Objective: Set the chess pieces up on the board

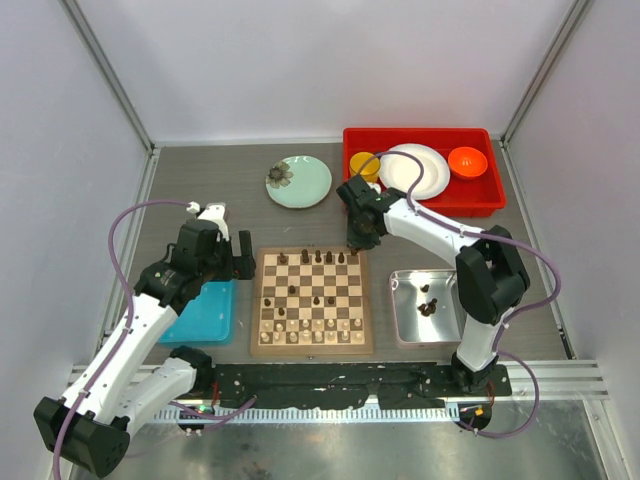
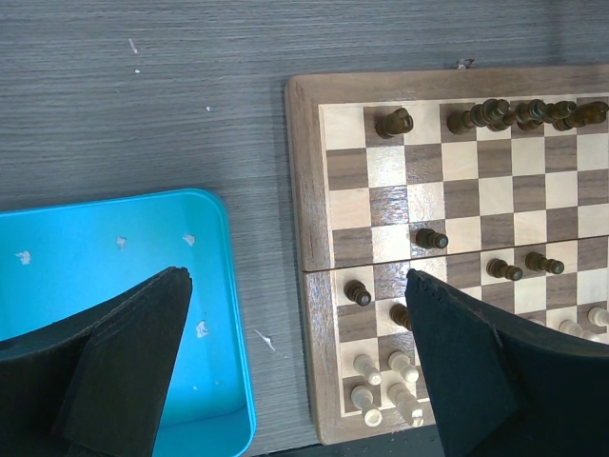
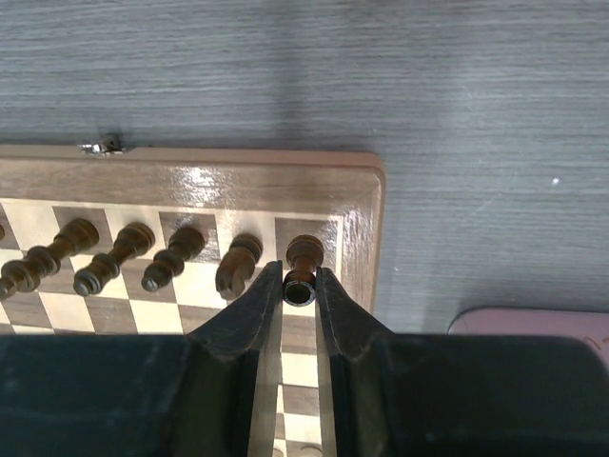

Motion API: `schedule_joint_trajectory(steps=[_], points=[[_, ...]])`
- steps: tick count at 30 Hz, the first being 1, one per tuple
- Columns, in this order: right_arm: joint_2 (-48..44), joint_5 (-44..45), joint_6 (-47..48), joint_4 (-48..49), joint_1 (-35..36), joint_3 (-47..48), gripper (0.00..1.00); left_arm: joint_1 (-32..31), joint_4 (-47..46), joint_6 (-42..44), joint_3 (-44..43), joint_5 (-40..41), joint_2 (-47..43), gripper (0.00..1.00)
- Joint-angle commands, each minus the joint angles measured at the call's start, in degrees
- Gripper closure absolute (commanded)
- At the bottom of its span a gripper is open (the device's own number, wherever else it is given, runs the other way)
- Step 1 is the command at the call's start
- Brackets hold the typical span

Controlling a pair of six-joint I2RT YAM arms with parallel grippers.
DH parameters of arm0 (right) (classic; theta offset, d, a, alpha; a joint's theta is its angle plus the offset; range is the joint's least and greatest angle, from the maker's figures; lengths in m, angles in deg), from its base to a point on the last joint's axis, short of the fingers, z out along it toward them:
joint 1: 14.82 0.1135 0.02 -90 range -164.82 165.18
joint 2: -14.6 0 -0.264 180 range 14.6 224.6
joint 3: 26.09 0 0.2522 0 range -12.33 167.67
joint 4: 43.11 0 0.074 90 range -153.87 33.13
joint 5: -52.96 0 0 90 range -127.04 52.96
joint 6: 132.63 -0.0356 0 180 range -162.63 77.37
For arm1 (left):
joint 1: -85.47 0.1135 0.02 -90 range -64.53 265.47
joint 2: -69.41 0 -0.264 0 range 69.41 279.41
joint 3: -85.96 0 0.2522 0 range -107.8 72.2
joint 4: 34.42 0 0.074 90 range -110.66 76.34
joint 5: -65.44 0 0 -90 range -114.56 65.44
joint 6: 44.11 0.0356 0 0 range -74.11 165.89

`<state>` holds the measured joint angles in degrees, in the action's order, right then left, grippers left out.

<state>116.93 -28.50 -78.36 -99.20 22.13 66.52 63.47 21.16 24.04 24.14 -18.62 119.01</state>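
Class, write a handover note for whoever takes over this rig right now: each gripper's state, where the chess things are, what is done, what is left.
Left gripper: jaws open, empty, above the board at its left edge, beside the blue tray.
Right gripper: shut on a dark piece at the board's far right corner square.
Done: pale pieces stand in the near rows; several dark ones line the far row.
Left: release that piece, then place the stray dark pieces mid-board and those in the metal tray.
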Motion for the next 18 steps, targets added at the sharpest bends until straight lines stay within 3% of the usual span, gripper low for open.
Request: schedule_joint_trajectory(steps=[1,18], points=[[2.09,0.78,1.36,2.16,0.41,3.5,0.94,0.29,-1.66,0.84,-0.29,-0.66,-0.39,0.0],[2.27,0.25,1.53,1.02,1.2,2.36,0.94,0.2,-1.75,0.84,-0.2,-0.92,-0.3,0.0]])
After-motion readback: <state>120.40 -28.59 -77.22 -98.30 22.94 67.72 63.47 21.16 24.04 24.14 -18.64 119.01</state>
